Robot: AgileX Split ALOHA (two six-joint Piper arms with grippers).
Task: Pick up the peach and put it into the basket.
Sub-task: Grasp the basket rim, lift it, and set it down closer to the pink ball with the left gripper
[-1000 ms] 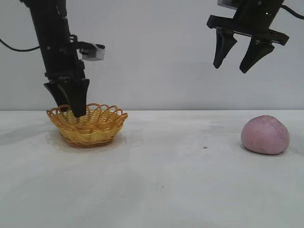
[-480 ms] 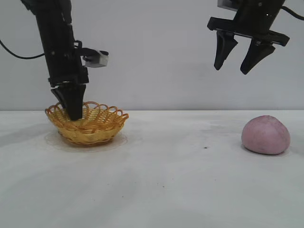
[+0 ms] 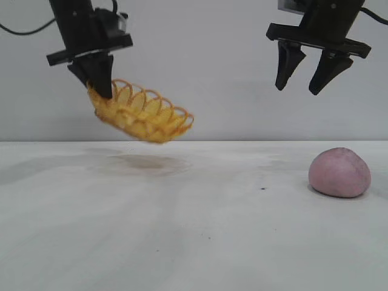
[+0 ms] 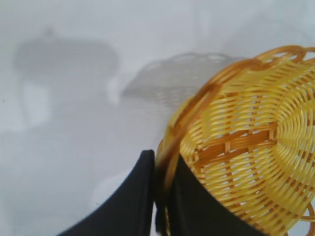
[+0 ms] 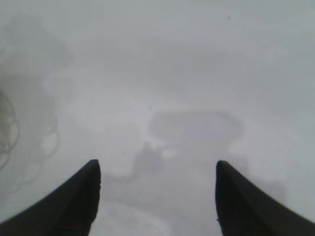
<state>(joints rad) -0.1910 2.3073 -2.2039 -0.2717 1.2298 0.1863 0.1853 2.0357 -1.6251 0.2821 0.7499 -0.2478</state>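
Bench [image 3: 200, 230] surface was white and carried the peach [image 3: 339, 172] at its right side, resting on the surface and untouched. Basket [image 3: 140, 113] was off the bench, hanging in the air at the left and tilted with its far end drooping toward the middle, well apart from the peach. Left hand [image 3: 100, 82] was clamped on the basket's looped rim at one edge only; the left wrist view showed one finger outside and one inside the wicker wall [image 4: 162, 162]. Right hand [image 3: 311, 73] hung high to the left of the peach, spread wide and carrying nothing, with only bare bench between its fingers in its own wrist view. Judgement: the single-edge grip leaves the basket free to swing or slip, so it should be carried slowly and set flat near the peach or held level beneath it. The right hand should move over the peach, descend, straddle the peach's widest part, and close gently.
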